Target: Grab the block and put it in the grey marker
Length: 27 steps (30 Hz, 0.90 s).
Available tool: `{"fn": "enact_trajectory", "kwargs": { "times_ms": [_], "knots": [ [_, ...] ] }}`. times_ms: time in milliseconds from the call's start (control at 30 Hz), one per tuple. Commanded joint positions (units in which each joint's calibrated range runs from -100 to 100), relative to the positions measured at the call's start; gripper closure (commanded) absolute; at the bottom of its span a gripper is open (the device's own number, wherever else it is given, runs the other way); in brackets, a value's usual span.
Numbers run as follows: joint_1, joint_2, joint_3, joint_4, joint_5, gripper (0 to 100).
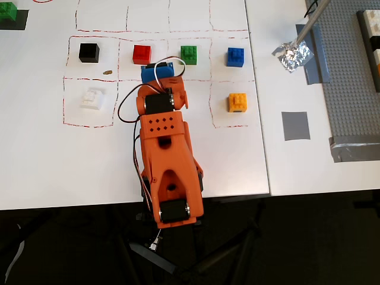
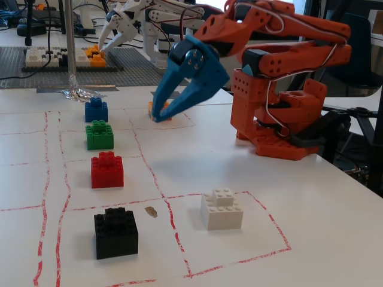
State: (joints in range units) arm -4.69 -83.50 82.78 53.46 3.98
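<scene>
Pincer (image 2: pixel 157 115) spread, empty, raised off the tabletop (image 2: pixel 323 227) — white brick (image 2: pixel 222 210) sits well below-right of it in the fixed view, ungrasped; grey tape square (image 1: pixel 295 126) far off.

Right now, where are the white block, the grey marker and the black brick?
White block (image 2: pixel 222 208): fixed view, its front face.
Grey marker (image 1: pixel 295 126): overhead view, centre of the tape square.
Black brick (image 2: pixel 116 232): fixed view, its front face.

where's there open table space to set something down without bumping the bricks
Bare table lies between the yellow-orange brick and the grey marker, and below the white block left of the arm. The top brick row, black brick through blue brick, is crowded.
</scene>
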Motion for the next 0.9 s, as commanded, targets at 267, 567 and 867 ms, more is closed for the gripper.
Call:
{"fn": "enact_trajectory", "kwargs": {
  "times_ms": [267,567,867],
  "knots": [
    [-17.59,17.10,-28.02,13.07,5.71,100],
    [-38.68,34.25,-43.34,23.20,7.77,100],
    [-45.47,51.23,-49.14,20.67,14.21,99]
  ]
}}
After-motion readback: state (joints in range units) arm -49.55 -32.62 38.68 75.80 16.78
